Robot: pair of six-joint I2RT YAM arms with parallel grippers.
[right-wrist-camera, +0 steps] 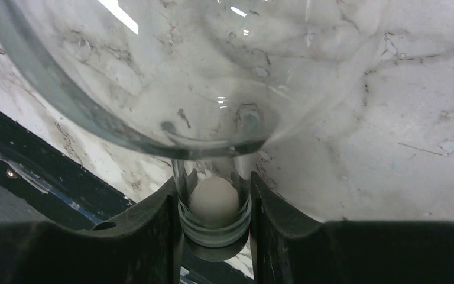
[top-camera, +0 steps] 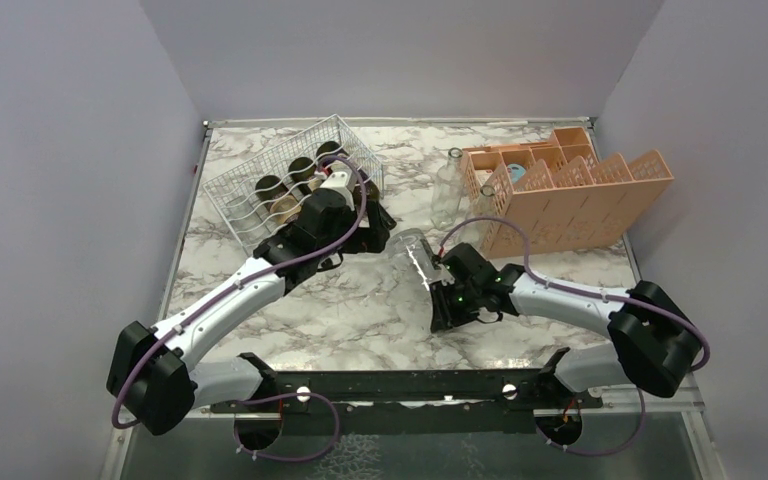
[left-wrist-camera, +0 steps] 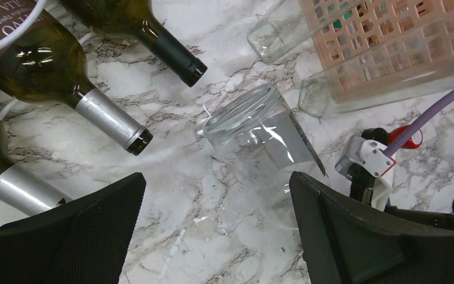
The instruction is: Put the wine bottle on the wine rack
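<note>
Right wrist view showed the right gripper clenched on the neck of the clear glass wine bottle. That smooth, narrow hold could slip under the bottle's weight. The left gripper hung released.

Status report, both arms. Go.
Right gripper shut on neck of clear bottle, bottle tilted, base toward Left gripper. Left gripper open, empty, beside wine rack. Rack holds dark bottles; left arm sits between bottle and rack.

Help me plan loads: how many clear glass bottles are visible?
3: one clear bottle held at its neck in the right tool, one standing beside the orange crate, another against its near wall. The crate may hide others.
</note>
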